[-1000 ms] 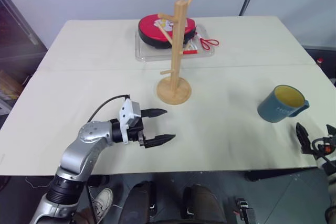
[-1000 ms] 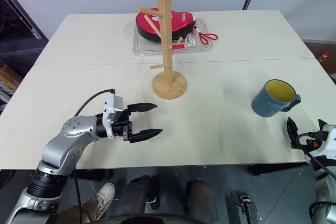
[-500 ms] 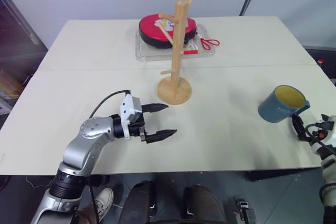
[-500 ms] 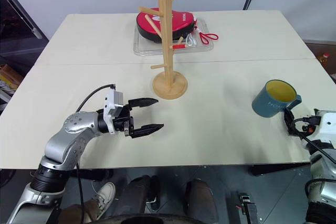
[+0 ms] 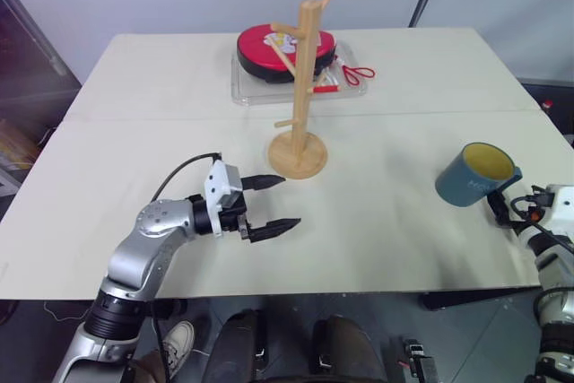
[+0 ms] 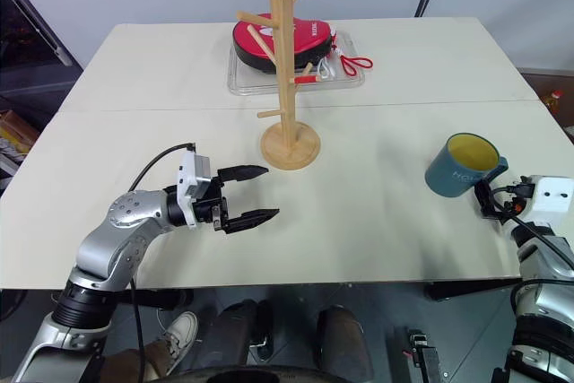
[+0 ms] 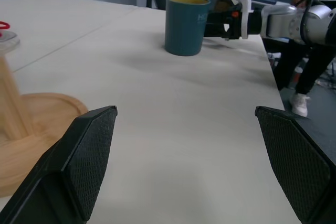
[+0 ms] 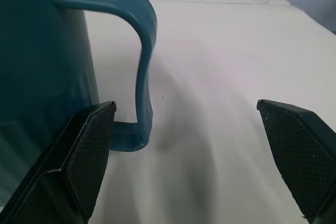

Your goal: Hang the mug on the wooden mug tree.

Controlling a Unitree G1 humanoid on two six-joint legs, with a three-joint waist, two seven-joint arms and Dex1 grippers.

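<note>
Item: the mug (image 5: 475,175), blue-grey with a pale yellow inside, stands upright on the table (image 5: 161,105) near its right front edge, well apart from the wooden mug tree (image 5: 303,87) at mid-table. Its loop handle juts toward the right front corner, straight at the right pincer (image 8: 186,156).

Right pincer: level, pointing at the mug, fingers spread wide. In the right wrist view the handle sits between the two fingers (image 8: 79,156), close by one of them, nothing gripped yet. This arm is by far the nearer, and closing on the handle looks like the move in hand.

Left pincer (image 5: 269,205): fingers apart, empty, hovering over the table in front of the tree's disc base, pointing across toward the mug.

Behind the tree: a clear tray (image 5: 247,87) with a red case (image 5: 265,47).
</note>
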